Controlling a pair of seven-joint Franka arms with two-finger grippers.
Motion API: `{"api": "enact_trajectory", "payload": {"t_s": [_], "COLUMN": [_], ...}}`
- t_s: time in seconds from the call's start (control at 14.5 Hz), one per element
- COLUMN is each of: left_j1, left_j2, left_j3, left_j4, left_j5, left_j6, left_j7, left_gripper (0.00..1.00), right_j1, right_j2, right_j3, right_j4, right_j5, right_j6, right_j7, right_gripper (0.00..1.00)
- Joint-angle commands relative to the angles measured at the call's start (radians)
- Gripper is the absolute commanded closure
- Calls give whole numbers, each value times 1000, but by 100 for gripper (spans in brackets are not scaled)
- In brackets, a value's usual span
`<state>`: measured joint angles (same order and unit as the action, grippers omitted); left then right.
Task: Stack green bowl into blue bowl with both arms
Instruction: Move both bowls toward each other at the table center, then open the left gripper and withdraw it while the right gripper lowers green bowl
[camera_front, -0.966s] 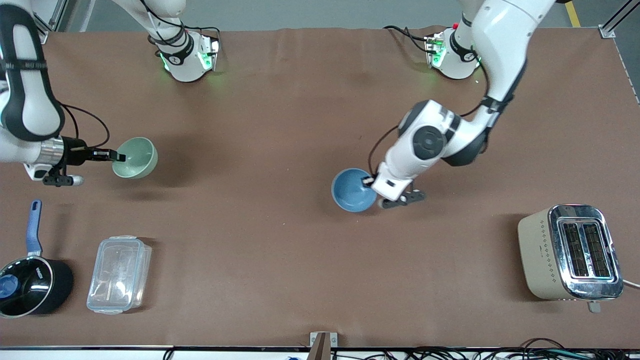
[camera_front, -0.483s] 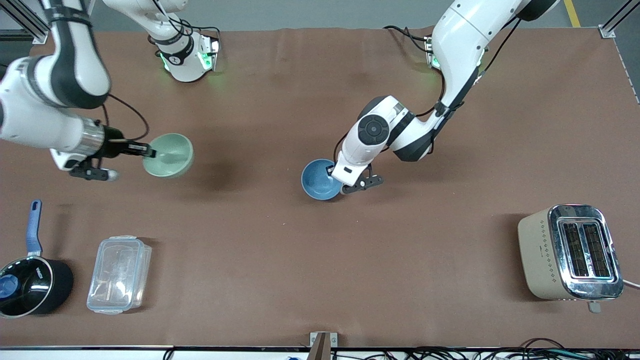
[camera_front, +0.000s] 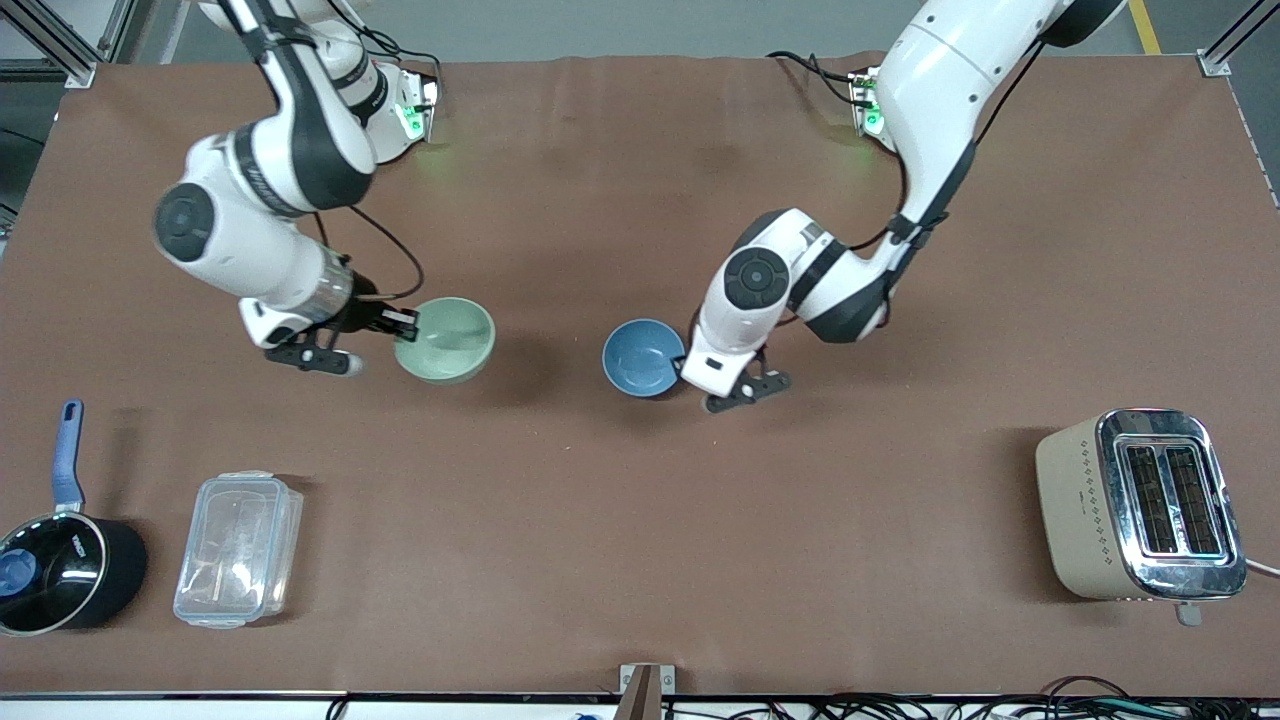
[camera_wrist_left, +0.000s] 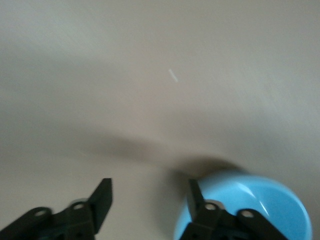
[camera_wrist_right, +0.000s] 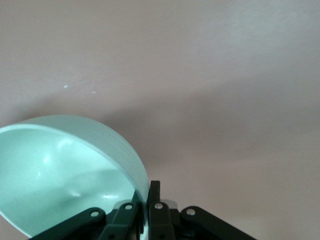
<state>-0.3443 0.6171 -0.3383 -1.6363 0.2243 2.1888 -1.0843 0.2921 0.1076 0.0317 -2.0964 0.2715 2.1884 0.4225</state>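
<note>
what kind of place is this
Likely a robotics lab set up for kitchen tasks: two arms bolted to a brown-covered table, housewares like a toaster and saucepan, and cables along the edge.

Two bowls: one green bowl (camera_front: 446, 339), one blue bowl (camera_front: 642, 357). Two arms, each with one tool: left tool (camera_front: 688, 371), right tool (camera_front: 408, 322). One black saucepan (camera_front: 62, 570). One clear plastic container (camera_front: 238, 548). One toaster (camera_front: 1142, 506). All on one desk (camera_front: 640, 520)
</note>
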Motion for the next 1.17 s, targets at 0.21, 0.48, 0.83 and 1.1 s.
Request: {"api": "enact_trajectory", "payload": {"t_s": [0.21, 0.48, 0.83, 1.1], "left_j1": [221, 410, 519, 509], "left_j2": [-172, -304, -431, -508], "left_j3": [15, 8, 18, 92], "left_j4": [220, 219, 237, 225], "left_j5": [57, 29, -72, -154], "left_j6": [-423, -530, -621, -635], "left_j7": [249, 561, 848, 960], "left_gripper": [0, 0, 0, 0], "right_j1": [162, 295, 341, 349], "right_j2": [164, 257, 307, 342], "right_j3": [-9, -10, -10, -10], "right_j4": [148, 141, 144, 147], "right_j5": [147, 299, 304, 305], "right_j6": [83, 241, 335, 335], "right_j7": [229, 255, 364, 439], "right_gripper": [100, 100, 99, 98]}}
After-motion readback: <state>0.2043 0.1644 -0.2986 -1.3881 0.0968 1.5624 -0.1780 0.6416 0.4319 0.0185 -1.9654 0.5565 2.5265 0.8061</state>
